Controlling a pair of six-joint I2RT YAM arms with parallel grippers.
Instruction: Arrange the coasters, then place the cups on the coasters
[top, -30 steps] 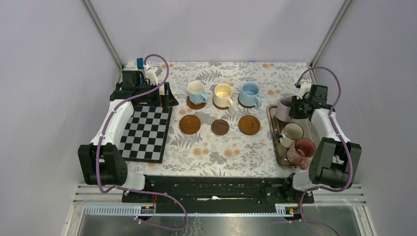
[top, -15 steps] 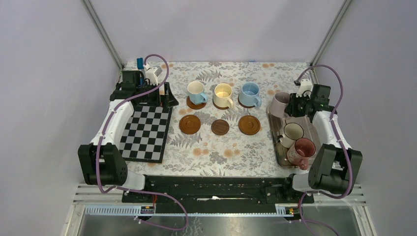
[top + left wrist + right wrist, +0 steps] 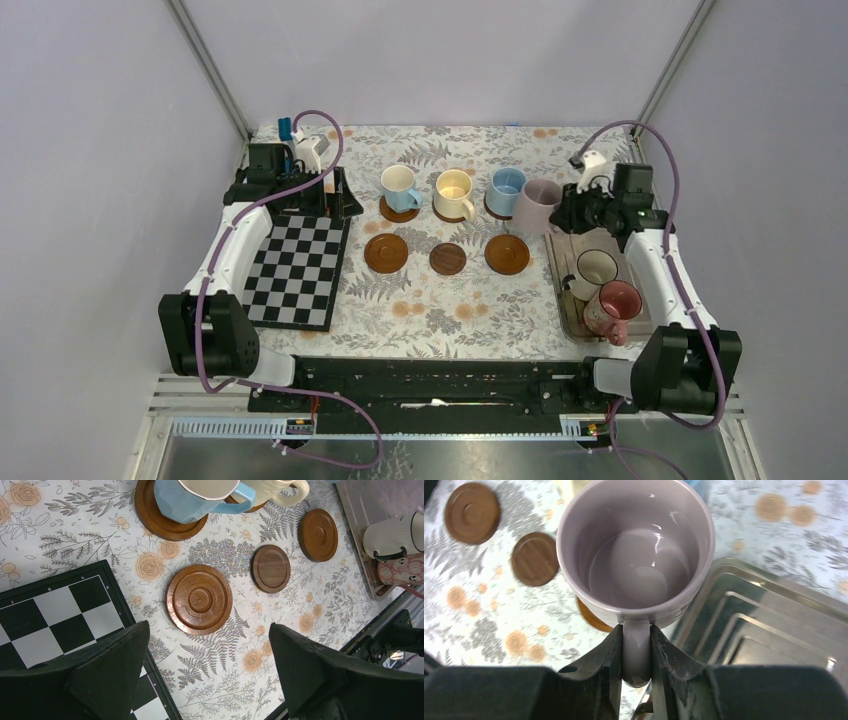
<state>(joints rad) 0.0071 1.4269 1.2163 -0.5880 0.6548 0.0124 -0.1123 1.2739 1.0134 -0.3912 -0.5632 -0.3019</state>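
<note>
At the near edge, both arm bases, set far apart, one at the left and one at the right. From the right base, an arm stretched forward along the table's right side, wrist turned inward to the left, ending in the right gripper [image 3: 636, 635], clenched on the handle of the lilac-grey cup [image 3: 636, 555]. From the left base, an arm laid out over the chequered board [image 3: 298, 270], ending near the board's far end in the left gripper [image 3: 209, 630], fingers spread wide, grasping nothing. Nearest on the right, the grey tray [image 3: 560, 250], with the pinkish red cup [image 3: 615, 305] at its near end and the white-cream cup [image 3: 597, 268] just beyond, close together. Farther in, a row of three empty coasters [image 3: 447, 258] on the flowered cloth [image 3: 450, 305]. Beyond these, the lilac-grey cup, held upright and off the tray, between the tray's far corner and the rightmost empty coaster, just beside the right-hand light blue cup [image 3: 505, 184]. In the far row, three cups standing on coasters: the left-hand light blue cup [image 3: 400, 187], the yellow-cream cup [image 3: 453, 193], then the right-hand one. Only from the right wrist: the held cup's bare inside, both fingers pinching the handle, a sliver of coaster under the cup's rim. Only from the left wrist: raised rims and turned rings on the empty coasters, a pale pattern on the pinkish red cup. Only from above: the bend of both arms.
</note>
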